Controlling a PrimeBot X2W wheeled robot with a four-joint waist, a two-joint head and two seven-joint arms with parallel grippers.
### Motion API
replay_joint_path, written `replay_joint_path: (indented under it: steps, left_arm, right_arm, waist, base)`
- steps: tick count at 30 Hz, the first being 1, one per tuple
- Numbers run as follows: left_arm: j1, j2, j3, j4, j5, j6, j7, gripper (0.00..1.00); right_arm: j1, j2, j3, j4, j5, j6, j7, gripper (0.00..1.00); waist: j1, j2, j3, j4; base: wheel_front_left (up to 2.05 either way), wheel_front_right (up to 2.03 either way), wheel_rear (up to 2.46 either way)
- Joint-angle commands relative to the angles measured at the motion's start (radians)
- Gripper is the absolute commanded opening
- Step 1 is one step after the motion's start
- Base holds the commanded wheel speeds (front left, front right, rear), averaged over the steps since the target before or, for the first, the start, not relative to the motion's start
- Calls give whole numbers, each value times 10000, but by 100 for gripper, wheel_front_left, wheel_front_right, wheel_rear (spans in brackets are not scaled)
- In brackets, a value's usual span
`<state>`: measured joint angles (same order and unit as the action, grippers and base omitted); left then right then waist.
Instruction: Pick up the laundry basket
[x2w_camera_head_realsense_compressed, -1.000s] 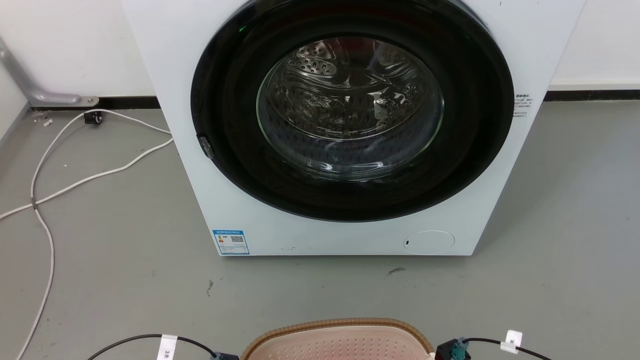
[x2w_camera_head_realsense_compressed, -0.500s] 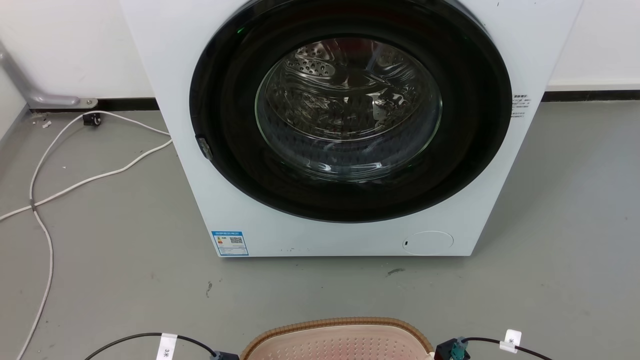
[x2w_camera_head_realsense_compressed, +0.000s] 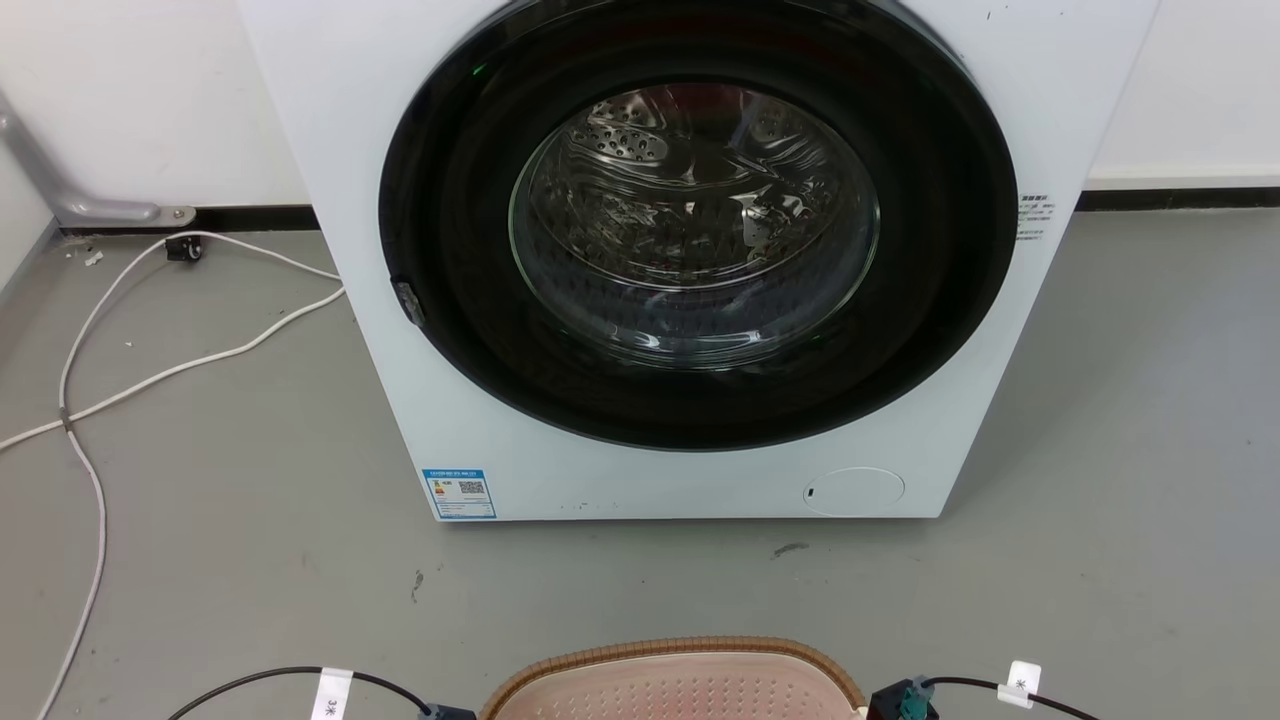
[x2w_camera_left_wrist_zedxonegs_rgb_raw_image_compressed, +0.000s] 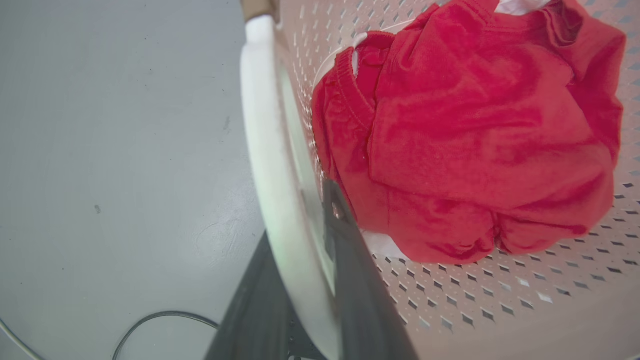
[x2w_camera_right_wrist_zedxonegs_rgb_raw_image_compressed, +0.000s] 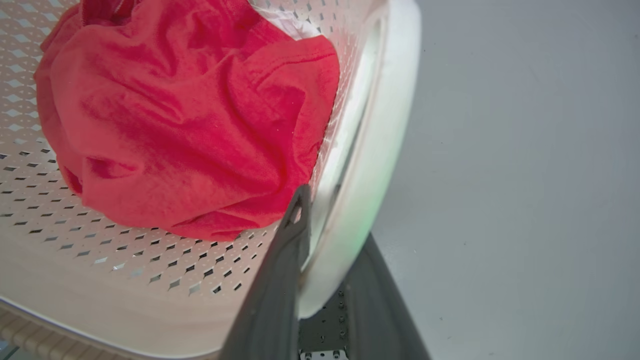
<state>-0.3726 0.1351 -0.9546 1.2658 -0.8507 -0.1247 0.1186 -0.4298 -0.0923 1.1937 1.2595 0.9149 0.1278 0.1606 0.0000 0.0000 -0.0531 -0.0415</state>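
Pink laundry basket (x2w_camera_head_realsense_compressed: 680, 647) | left end effector (x2w_camera_left_wrist_zedxonegs_rgb_raw_image_compressed: 300, 215), right end effector (x2w_camera_right_wrist_zedxonegs_rgb_raw_image_compressed: 335, 215) grip handles (x2w_camera_left_wrist_zedxonegs_rgb_raw_image_compressed: 270, 150) | floor (x2w_camera_head_realsense_compressed: 250, 560) open

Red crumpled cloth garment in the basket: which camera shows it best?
Left wrist view: the red crumpled cloth garment lies nearly whole, ribbed neckline visible. Right wrist view crops its top. Head view catches the brown rim of the pale pink perforated plastic laundry basket.

Laundry test room, front-loading washing machine (x2w_camera_head_realsense_compressed: 690, 270), bare grey floor (x2w_camera_head_realsense_compressed: 1130, 450), loose white cables (x2w_camera_head_realsense_compressed: 150, 370), plain white wall (x2w_camera_head_realsense_compressed: 150, 100)
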Motion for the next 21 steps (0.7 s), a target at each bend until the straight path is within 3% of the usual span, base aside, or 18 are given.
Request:
replay_joint_path:
  steps: [1, 21]
  left_arm:
    - [-154, -65, -72, -74, -31, -85, -89, 0]
    - [-238, -34, -423, -68, -405, -86, -150, 0]
  right_arm:
    - [-83, 145, 80, -43, 51, 53, -26, 0]
    - [-75, 133, 363, -1, 301, 53, -93, 0]
  waist:
    - [0, 0, -16, 5]
    - [0, 0, 24, 36]
  base:
    - [0, 0, 0]
    - [0, 0, 0]
